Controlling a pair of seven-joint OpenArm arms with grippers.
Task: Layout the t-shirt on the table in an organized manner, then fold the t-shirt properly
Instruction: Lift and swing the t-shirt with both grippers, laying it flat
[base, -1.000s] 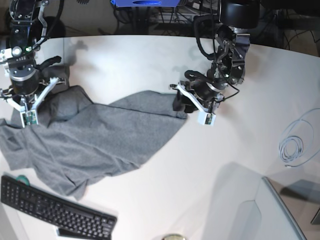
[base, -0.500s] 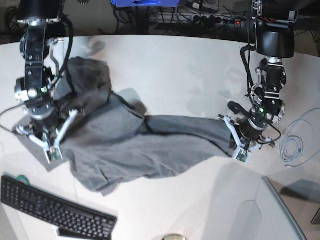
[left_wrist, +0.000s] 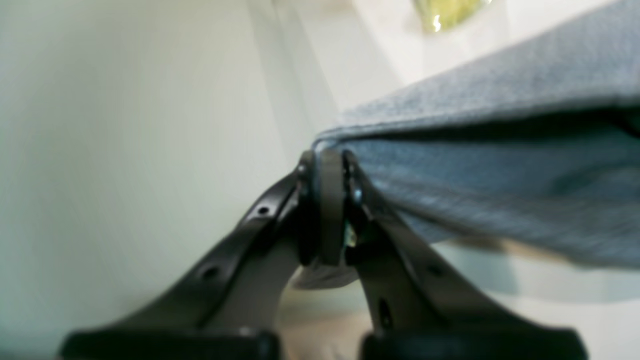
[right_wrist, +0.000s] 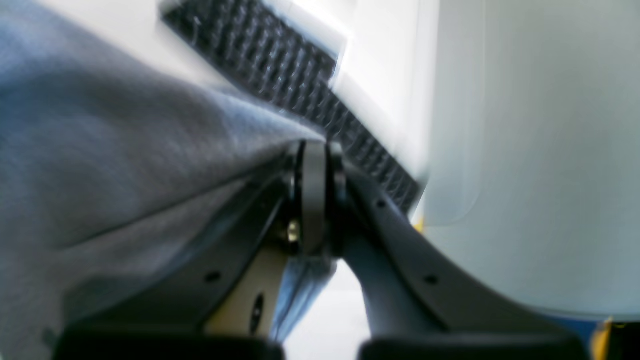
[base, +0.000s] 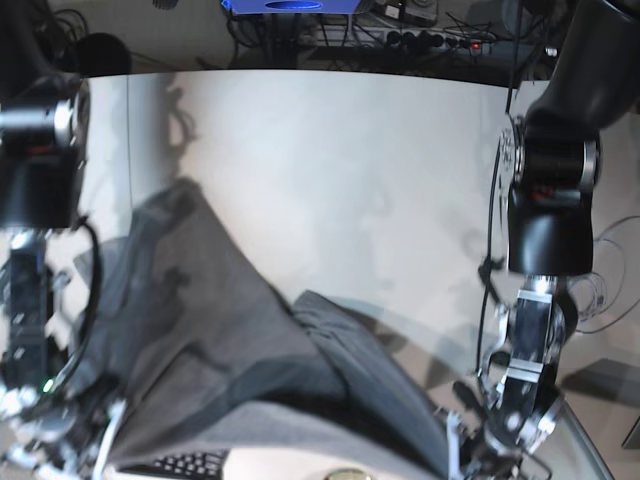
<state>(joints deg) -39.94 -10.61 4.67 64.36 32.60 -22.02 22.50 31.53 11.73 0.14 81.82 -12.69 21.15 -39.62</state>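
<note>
Shirt (base: 230, 340) pinched in both grippers (left_wrist: 325, 215) (right_wrist: 315, 200), hoisted off table (base: 330, 160) — risked slipping loose or dragging keyboard (right_wrist: 300, 80) at near edge.

Shirt held up between two arms

The grey soft t-shirt (base: 230, 370) hangs over the white table's (base: 330, 160) front edge, with the black keyboard (base: 185, 464) under it.
</note>
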